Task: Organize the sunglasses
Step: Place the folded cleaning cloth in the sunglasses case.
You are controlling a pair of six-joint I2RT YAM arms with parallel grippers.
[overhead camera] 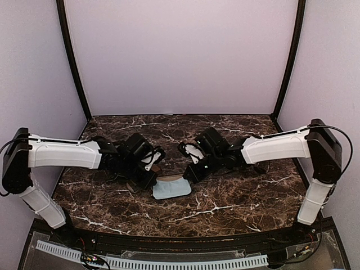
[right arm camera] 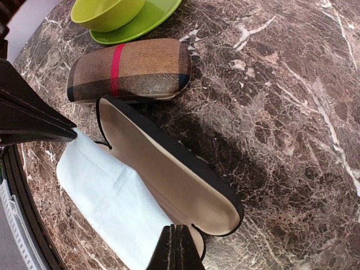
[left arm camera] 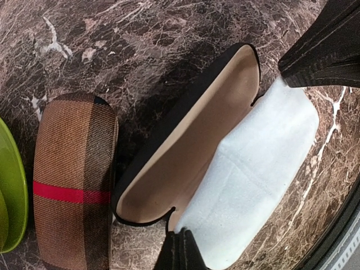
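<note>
No sunglasses show in any view, so the bearing the next move depends on (which way the frames lie from either hand) cannot be read. What can be read is the receptacle. An open black hard case with a beige lining [left arm camera: 185, 146] lies directly below both hands on the dark veined marble table [left arm camera: 140, 34]. Its long axis runs from the tips of the left hand [left arm camera: 180, 242] across to the right hand [right arm camera: 174, 239], so each hand stands at one end and neither is clearly nearer. The lining that shows holds no glasses.

A light blue cloth [left arm camera: 259, 174] lies flat along the case's open side, touching its rim, and the tips of both hands come down at its two ends. The right hand has its jaws pressed fully together, the left very nearly so. I cannot tell whether either nips an edge of the cloth, since the tips cover the spot.

By the left hand's end of the open case, on the side away from the cloth and at an angle to it, lies a closed oblong case in brown and black plaid with a red stripe [left arm camera: 76, 180]. Beyond that sits a lime green bowl [right arm camera: 107, 11] on a matching plate [right arm camera: 154, 17].

From above, the open case shows between the two hands, but the arms cover some of the table around it. The glasses may lie under there, inside the closed case, or out of frame.
</note>
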